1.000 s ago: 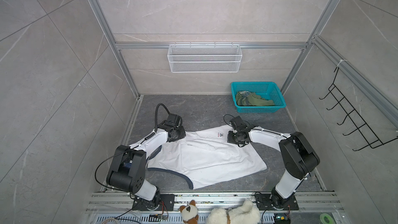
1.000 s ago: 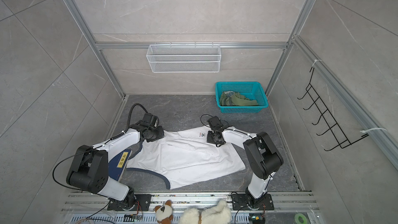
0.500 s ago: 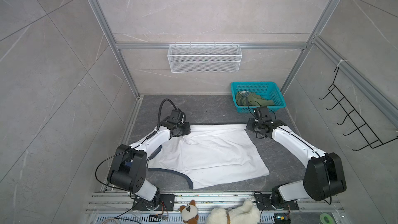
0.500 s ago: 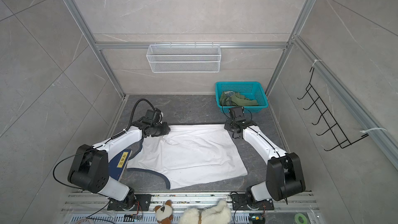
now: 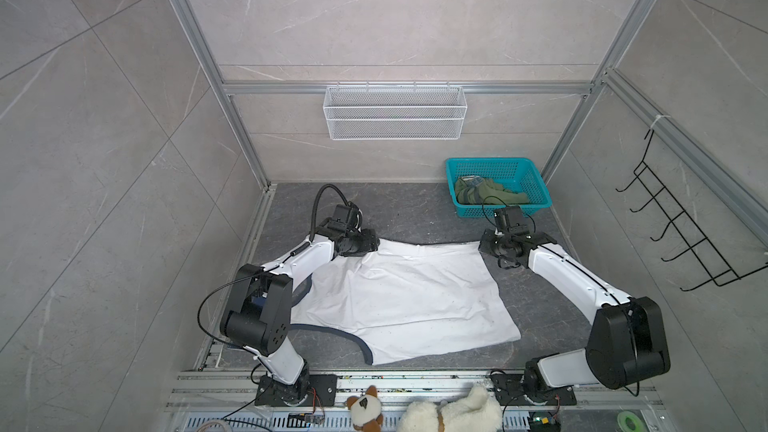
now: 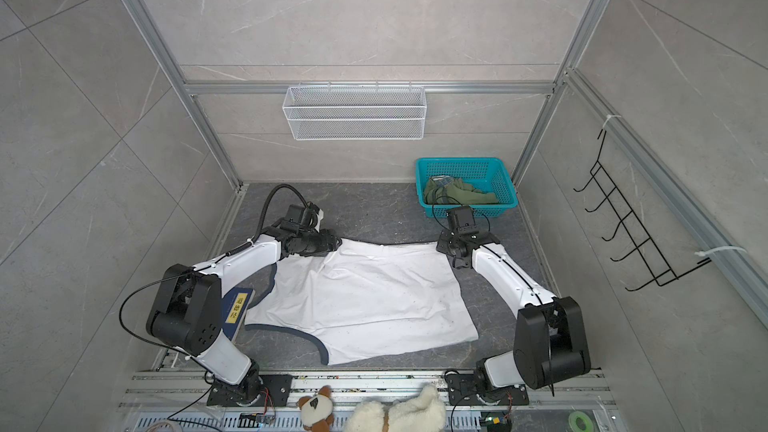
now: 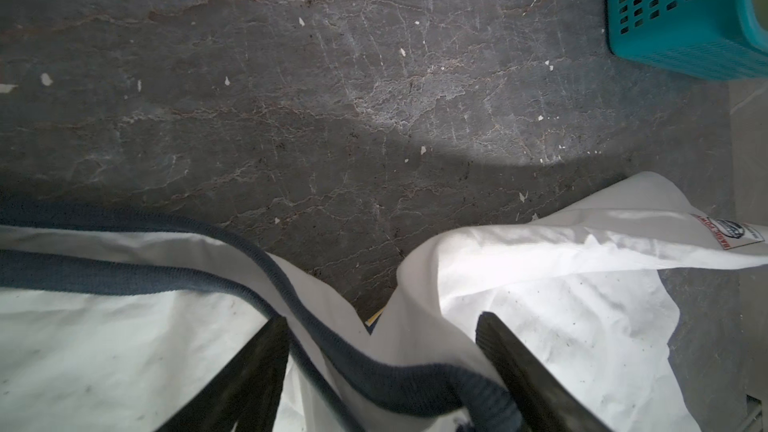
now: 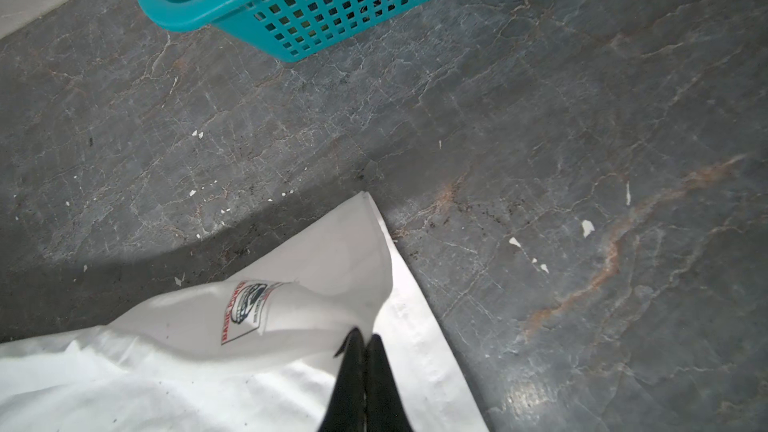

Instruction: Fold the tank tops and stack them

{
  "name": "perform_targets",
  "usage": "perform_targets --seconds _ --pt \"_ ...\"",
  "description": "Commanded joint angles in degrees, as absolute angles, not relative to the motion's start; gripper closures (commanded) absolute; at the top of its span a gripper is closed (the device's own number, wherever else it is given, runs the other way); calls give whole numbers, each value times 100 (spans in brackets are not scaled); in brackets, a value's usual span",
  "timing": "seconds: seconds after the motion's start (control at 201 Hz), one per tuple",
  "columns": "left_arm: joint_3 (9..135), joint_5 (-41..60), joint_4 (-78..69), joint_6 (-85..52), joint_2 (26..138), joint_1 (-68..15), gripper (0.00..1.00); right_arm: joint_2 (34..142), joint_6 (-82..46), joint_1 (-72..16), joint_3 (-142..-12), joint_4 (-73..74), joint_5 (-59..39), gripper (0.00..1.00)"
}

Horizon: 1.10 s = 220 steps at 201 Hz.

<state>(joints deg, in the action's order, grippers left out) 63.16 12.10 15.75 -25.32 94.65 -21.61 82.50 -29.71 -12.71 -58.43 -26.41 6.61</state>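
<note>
White tank top (image 5: 407, 297), right tool (image 8: 365, 338) pinching corner, left tool (image 7: 380, 320) parted

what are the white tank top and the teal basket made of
The white tank top: soft matte cloth, probably cotton knit; wrinkles and drapes, ribbed navy trim. The teal basket: moulded plastic, slightly glossy, regular grid of holes.

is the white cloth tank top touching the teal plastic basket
Apart. Right wrist view shows bare grey surface between the white cloth tank top and the teal plastic basket.
</note>
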Motion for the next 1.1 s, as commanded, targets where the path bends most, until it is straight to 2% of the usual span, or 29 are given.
perform_targets --seconds 0.0,0.1,0.209,0.269,0.418,0.518,0.776,0.986,1.09 --pt "6337 1992 1119 -2518 9424 -2136 25 8121 -2865 -1253 -5740 -2712 586 100" --pt "6350 2377 969 -2684 9477 -2129 22 8130 -2860 -1251 -5709 -2715 616 100" --pt "6255 2384 871 -2859 9325 -2102 12 8095 -2847 -1239 -5660 -2733 712 100" --pt "6232 2377 867 -2949 9254 -2059 11 8086 -2844 -1239 -5652 -2766 766 100" --pt "6565 1267 1810 -2770 9224 -2048 13 8036 -2848 -1196 -5618 -2756 753 100" --pt "6754 1010 2131 -2593 9301 -2058 19 8007 -2848 -1197 -5616 -2718 712 100" --pt "6987 1211 2156 -2548 9568 -2180 49 8073 -2857 -1196 -5625 -2738 759 100" --pt "7153 1275 2107 -2479 9778 -2200 57 8086 -2863 -1188 -5697 -2786 799 100" --pt "7207 1290 2110 -2477 9851 -2200 65 8117 -2874 -1181 -5739 -2786 794 100"
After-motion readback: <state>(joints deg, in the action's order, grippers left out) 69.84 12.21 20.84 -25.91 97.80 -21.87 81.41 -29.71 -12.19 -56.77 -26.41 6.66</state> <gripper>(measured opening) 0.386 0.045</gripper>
